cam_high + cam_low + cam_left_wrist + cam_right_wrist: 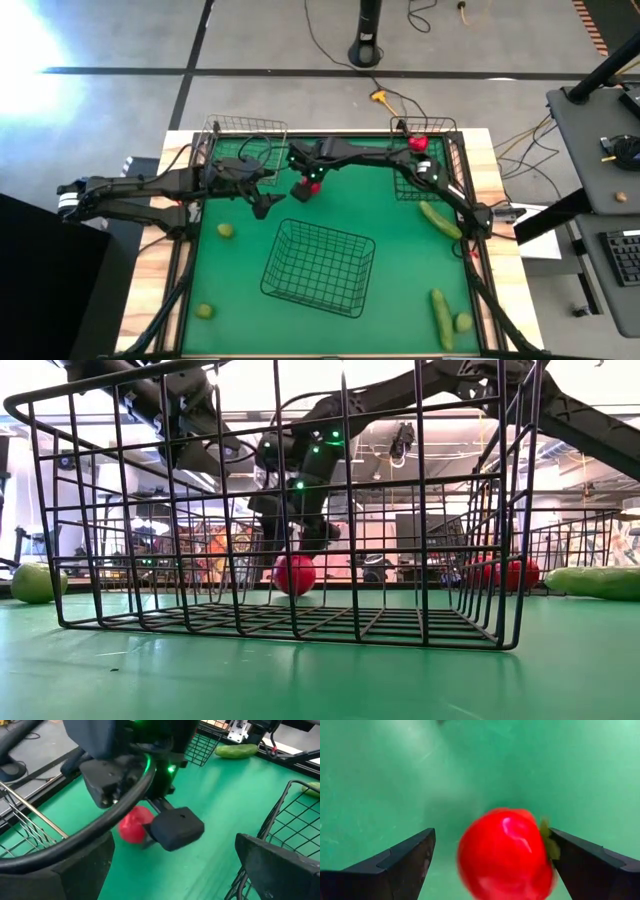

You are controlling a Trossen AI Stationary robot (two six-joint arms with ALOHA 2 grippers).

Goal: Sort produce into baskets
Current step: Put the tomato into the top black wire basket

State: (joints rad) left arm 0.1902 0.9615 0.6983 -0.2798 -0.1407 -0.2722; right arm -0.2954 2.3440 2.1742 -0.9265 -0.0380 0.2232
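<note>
A red tomato lies on the green mat, just beyond the far edge of the large wire basket. My right gripper hangs over it, pointing steeply down, open, with one finger on each side; the tomato sits closer to one finger. My left gripper is open and holds nothing, just left of the tomato. More red tomatoes lie in the far right basket. The far left basket stands behind my left arm. My right gripper straddles the tomato from above. The tomato's green stem end lies right against one finger, and I cannot tell whether they touch. The tomato rests on the mat.
Limes lie on the mat at the left, the near left and the near right. One cucumber lies at the right edge, another at the near right. My two arms are close together above the far middle.
</note>
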